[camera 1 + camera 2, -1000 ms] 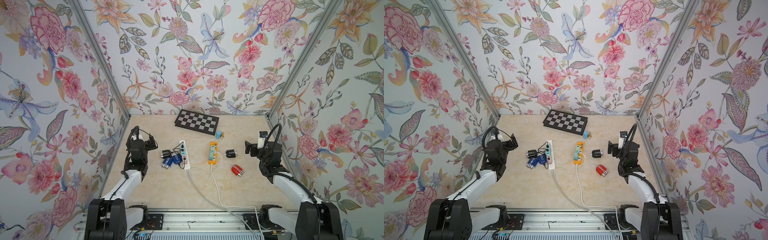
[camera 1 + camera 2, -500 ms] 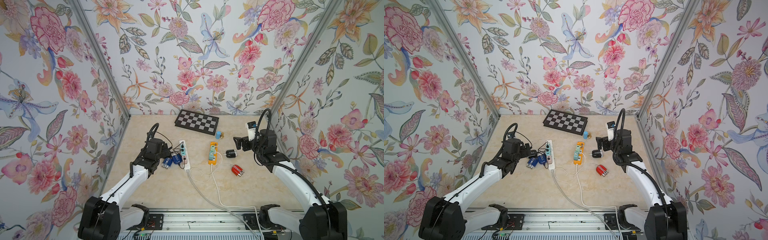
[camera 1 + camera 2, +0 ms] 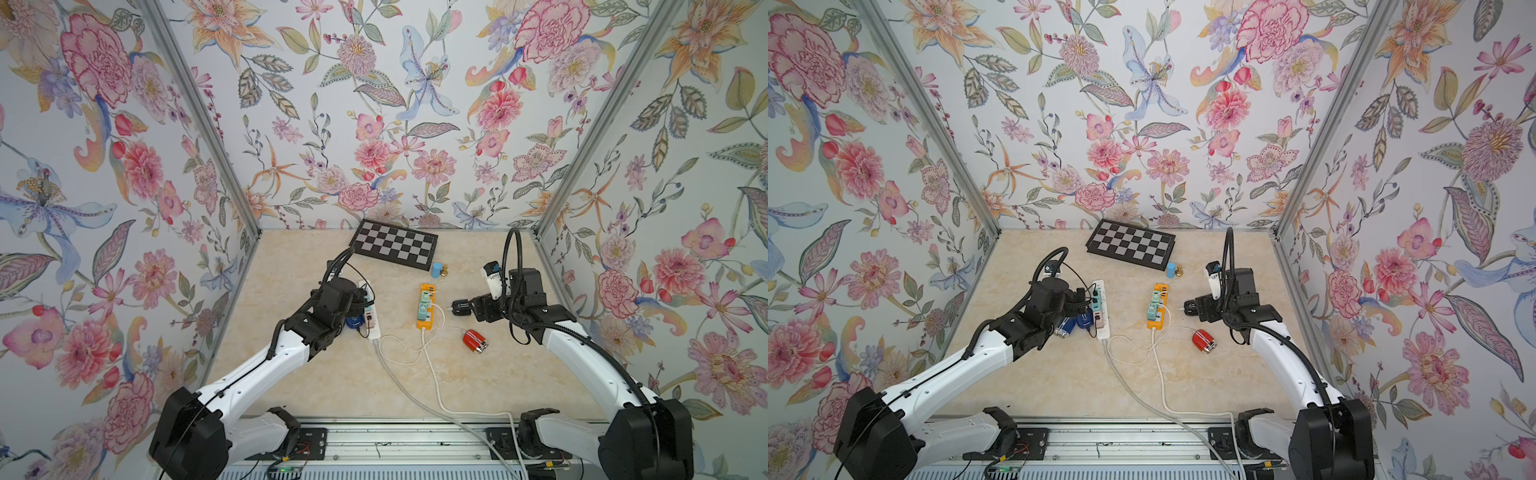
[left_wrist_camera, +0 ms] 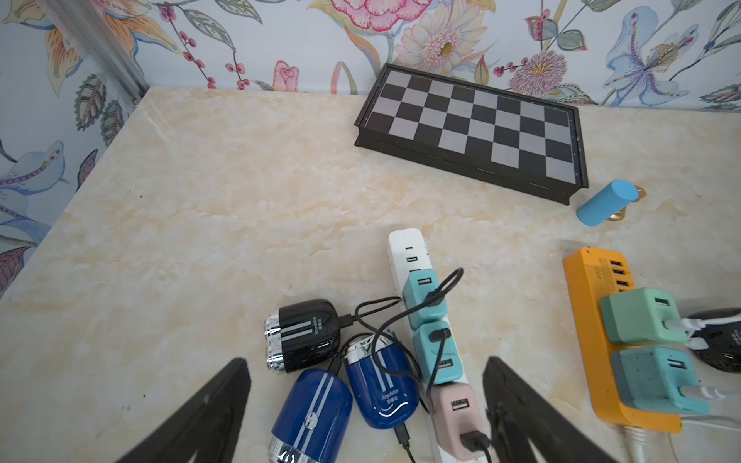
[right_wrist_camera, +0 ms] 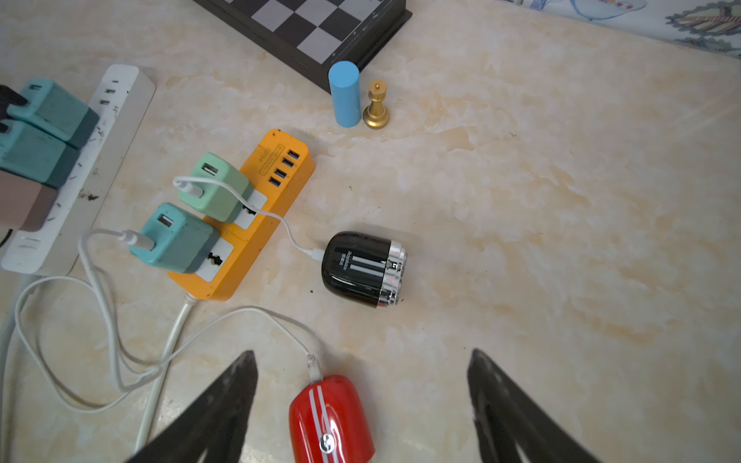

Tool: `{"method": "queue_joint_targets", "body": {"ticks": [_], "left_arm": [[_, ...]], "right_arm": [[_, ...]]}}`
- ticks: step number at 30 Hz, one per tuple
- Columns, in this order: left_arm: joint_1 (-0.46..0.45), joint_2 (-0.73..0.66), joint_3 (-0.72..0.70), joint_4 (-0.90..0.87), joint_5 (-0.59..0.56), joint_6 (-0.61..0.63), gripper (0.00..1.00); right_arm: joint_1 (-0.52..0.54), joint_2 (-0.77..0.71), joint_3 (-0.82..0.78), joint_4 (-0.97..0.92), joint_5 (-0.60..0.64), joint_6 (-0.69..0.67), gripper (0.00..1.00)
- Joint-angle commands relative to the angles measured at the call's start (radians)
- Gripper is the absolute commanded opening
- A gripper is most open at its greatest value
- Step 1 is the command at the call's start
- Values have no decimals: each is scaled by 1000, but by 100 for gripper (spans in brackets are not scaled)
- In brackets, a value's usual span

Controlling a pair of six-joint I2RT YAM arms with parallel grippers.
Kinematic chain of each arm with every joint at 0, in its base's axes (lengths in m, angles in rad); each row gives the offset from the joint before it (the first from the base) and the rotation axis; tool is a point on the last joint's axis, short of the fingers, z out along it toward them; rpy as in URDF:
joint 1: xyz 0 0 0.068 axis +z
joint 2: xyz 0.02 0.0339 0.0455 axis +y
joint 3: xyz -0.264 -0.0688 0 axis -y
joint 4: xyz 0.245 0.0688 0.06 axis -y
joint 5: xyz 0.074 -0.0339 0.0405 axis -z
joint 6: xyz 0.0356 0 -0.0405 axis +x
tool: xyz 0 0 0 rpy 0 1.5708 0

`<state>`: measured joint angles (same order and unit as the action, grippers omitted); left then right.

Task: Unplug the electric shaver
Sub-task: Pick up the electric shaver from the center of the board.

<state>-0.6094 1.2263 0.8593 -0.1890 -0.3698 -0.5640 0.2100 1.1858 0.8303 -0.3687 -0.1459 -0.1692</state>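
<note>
Several electric shavers lie plugged in by cable. By the white power strip [image 4: 405,244] lie a black shaver [image 4: 304,334] and two blue ones [image 4: 381,385] [image 4: 312,417], on black cables. My left gripper [image 4: 365,360] hovers open above the blue pair and a pink charger [image 4: 457,417]; in a top view it is seen at the strip [image 3: 359,305]. By the orange power strip [image 5: 272,168] lie a black shaver [image 5: 357,268] and a red shaver [image 5: 328,417], on white cables. My right gripper [image 5: 361,352] is open above the red one, touching nothing.
A folded chessboard [image 3: 395,248] lies at the back wall, with a blue cylinder [image 3: 436,270] and a gold chess piece [image 5: 377,106] just in front of it. Loose white cables [image 3: 415,345] loop toward the front edge. Patterned walls close in three sides.
Both arms have swung in from the side walls toward the middle. The left gripper now sits over the white strip's shavers, the right over the black and red shavers.
</note>
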Motion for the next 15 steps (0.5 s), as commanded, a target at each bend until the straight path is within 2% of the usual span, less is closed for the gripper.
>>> {"method": "queue_joint_targets", "body": {"ticks": [1, 4, 7, 9, 13, 15], "left_arm": [[-10, 75, 55, 47, 34, 46, 94], [-10, 129, 100, 81, 69, 72, 95], [-9, 176, 148, 118, 115, 94, 95], [-10, 202, 175, 143, 150, 102, 96], [-10, 238, 219, 187, 197, 118, 96], [-10, 247, 232, 207, 207, 128, 97]], "right_arm": [[2, -32, -36, -65, -58, -188, 67], [-22, -38, -38, -65, -104, -235, 66], [-61, -53, -37, -76, -153, -299, 77], [-64, -51, -31, -124, -156, -363, 80], [-64, -5, -16, -239, -150, -460, 82], [-68, 21, -16, -246, -151, -460, 82]]}}
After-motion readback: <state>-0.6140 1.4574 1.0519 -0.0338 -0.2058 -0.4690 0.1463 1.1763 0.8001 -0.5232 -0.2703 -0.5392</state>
